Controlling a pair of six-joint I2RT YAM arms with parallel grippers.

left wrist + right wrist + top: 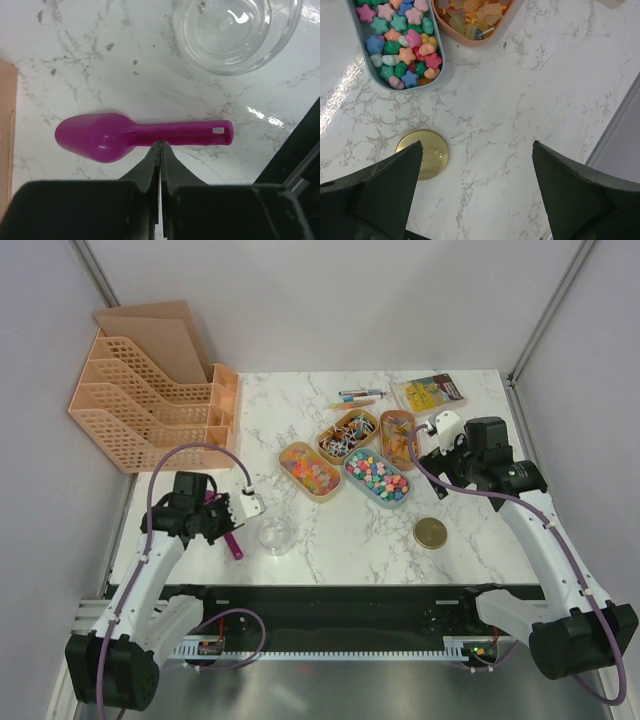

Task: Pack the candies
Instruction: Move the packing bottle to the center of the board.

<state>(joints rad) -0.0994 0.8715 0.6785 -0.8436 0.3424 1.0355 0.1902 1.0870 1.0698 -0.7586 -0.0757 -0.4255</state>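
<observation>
Four small trays of candies stand at the middle of the table: orange-pink-yellow ones (310, 470), wrapped striped ones (347, 434), brown-orange ones (397, 432) and pastel multicolour ones (378, 477). The right wrist view shows the pastel ones (400, 45) and the orange ones (470, 20). A magenta scoop (145, 136) lies flat on the marble beside a clear, empty glass jar (235, 30). My left gripper (161, 145) is shut and empty, its tips at the scoop's handle. My right gripper (477, 145) is open and empty above bare marble, near a gold lid (422, 152).
A peach file organiser (150, 400) stands at the back left. Coloured pens (358, 396) and a flat yellow packet (428, 393) lie at the back. The jar (275, 534), the scoop (232, 540) and the lid (431, 533) lie near the front edge.
</observation>
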